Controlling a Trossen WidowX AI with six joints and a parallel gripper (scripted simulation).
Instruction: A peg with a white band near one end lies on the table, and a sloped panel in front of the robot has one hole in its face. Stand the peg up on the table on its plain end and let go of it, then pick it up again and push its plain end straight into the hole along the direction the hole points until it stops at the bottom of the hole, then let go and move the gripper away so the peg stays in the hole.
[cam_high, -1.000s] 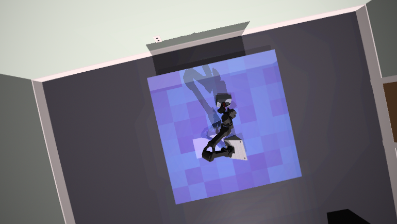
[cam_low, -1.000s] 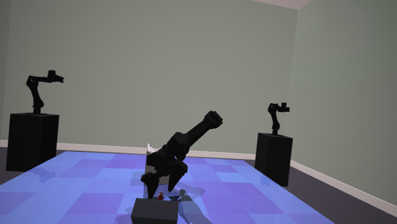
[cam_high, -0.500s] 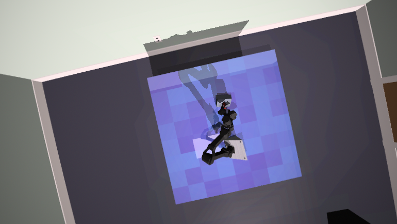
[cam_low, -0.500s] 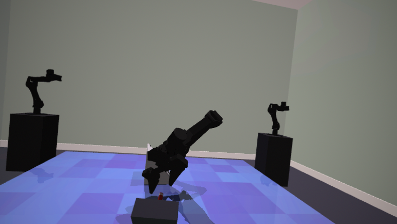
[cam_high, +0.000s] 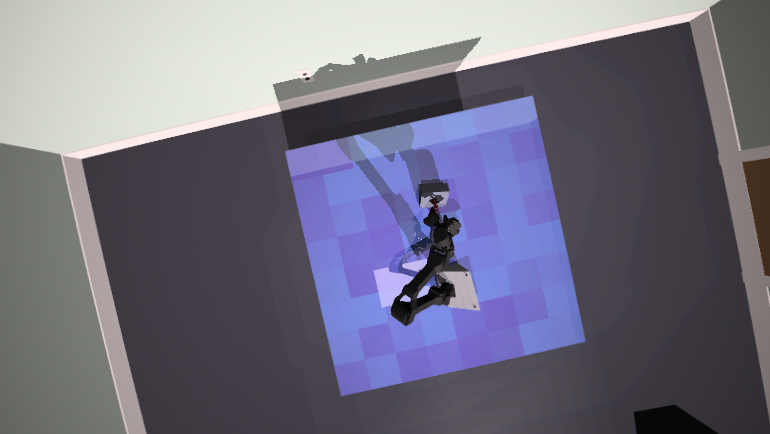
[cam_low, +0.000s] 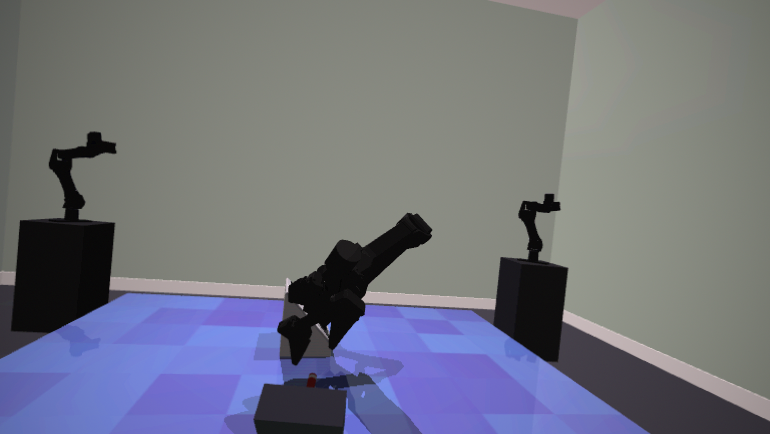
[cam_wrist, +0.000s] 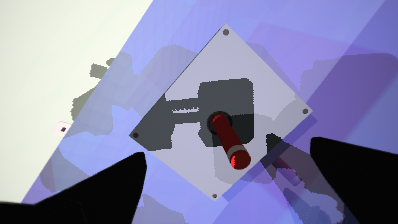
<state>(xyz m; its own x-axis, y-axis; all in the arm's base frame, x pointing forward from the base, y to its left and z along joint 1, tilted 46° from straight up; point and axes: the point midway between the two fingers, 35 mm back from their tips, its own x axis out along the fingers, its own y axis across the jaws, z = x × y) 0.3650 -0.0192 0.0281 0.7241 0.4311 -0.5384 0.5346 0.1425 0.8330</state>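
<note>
The sloped panel (cam_high: 428, 201) (cam_wrist: 225, 60) shows its pale face in the wrist view and its dark back in the exterior view. The red peg (cam_low: 311, 382) (cam_wrist: 227, 138) sits in the panel's hole (cam_wrist: 210, 127), with its banded end outward and its other end hidden inside. The white band (cam_wrist: 236, 151) is near the outer end. How deep the peg sits cannot be seen. My gripper (cam_high: 440, 216) (cam_low: 313, 354) (cam_wrist: 227, 152) is wide open and empty. Its fingers are off the peg, one to each side in the wrist view, and stand back from the panel face.
A second pale sloped block (cam_high: 464, 291) (cam_low: 305, 347) stands beside the arm's base. A pale flat patch (cam_high: 387, 288) lies on the other side of the base. Two other arms stand on dark pedestals (cam_low: 62, 274) (cam_low: 531, 307) beyond the table in the exterior view.
</note>
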